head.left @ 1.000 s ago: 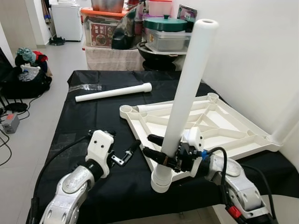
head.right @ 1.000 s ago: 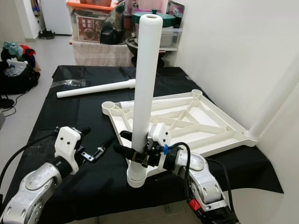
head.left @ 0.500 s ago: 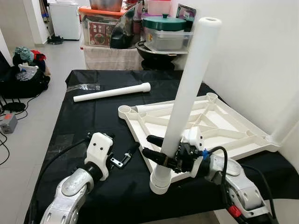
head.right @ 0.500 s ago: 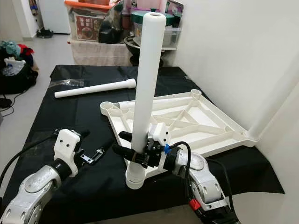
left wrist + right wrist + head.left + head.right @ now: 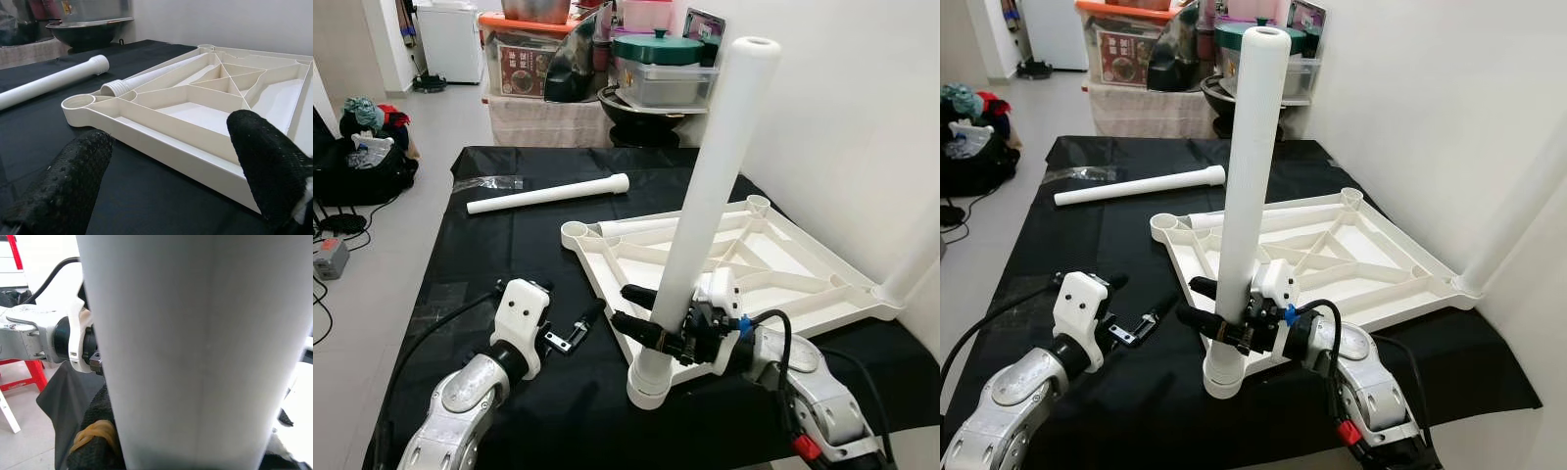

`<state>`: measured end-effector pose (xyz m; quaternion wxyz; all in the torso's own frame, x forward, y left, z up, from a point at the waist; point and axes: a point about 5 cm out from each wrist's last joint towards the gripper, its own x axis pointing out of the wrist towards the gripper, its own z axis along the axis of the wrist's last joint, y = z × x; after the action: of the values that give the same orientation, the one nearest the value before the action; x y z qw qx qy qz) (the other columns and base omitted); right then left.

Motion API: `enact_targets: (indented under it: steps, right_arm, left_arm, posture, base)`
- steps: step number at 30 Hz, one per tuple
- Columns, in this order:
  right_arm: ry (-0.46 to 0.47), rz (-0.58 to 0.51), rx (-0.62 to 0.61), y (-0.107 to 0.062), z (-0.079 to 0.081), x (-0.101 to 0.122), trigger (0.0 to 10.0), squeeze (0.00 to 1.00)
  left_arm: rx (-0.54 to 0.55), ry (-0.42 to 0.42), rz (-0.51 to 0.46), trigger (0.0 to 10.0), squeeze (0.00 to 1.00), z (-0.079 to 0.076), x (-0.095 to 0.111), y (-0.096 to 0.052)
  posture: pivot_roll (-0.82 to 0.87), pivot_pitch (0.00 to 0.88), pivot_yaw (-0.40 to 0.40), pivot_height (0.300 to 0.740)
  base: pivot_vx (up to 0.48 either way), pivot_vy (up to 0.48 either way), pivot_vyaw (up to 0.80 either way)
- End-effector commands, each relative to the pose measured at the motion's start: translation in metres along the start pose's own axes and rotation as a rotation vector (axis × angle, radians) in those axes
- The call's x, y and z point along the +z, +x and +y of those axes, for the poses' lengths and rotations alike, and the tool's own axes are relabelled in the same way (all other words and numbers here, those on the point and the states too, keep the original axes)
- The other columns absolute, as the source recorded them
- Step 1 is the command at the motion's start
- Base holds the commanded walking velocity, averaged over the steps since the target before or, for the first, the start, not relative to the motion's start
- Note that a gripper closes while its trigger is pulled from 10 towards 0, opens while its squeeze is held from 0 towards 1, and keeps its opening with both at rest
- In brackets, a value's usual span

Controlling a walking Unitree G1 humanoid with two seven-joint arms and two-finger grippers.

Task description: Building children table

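Right gripper (image 5: 641, 315): clamped the upright table leg (image 5: 705, 196).
Left gripper (image 5: 576, 327): fingers spread, empty.
Risk: leg could tip from the tabletop (image 5: 783, 264) corner.

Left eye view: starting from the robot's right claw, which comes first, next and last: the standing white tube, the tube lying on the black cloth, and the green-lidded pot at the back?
1. The standing white tube, held in the right gripper at the near table edge.
2. The lying tube, across the black cloth to the robot's left.
3. The green-lidded pot, beyond the table.
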<state>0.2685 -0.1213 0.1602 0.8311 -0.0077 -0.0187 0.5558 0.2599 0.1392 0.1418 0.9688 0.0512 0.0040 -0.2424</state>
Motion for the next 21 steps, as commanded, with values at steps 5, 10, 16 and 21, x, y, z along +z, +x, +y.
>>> enact_targets:
  steps: [5, 10, 16, 21]
  right_arm:
    - [0.187, 0.166, -0.050, -0.006, 0.007, -0.045, 10.0, 0.00]
    - [0.200, 0.176, -0.164, -0.007, 0.003, -0.049, 10.0, 0.00]
    - [0.216, 0.204, -0.330, -0.006, -0.003, -0.057, 10.0, 0.00]
    - [0.221, 0.216, -0.474, -0.009, -0.008, -0.059, 10.0, 0.00]
  left_arm:
    - [-0.015, -0.018, 0.001, 10.0, 0.00, -0.006, -0.002, 0.002]
    - [-0.017, -0.021, 0.001, 10.0, 0.00, -0.007, -0.002, 0.002]
    - [-0.017, -0.021, 0.000, 10.0, 0.00, -0.006, -0.002, 0.004]
    - [-0.018, -0.020, -0.002, 10.0, 0.00, -0.006, -0.002, 0.005]
  posture:
    - [0.08, 0.000, -0.108, 0.740]
    - [0.07, 0.000, -0.107, 0.740]
    - [0.07, 0.000, -0.102, 0.740]
    - [0.06, 0.000, -0.098, 0.740]
  base:
    - [0.000, 0.000, 0.00]
    - [0.000, 0.000, 0.00]
    - [0.000, 0.000, 0.00]
    - [0.000, 0.000, 0.00]
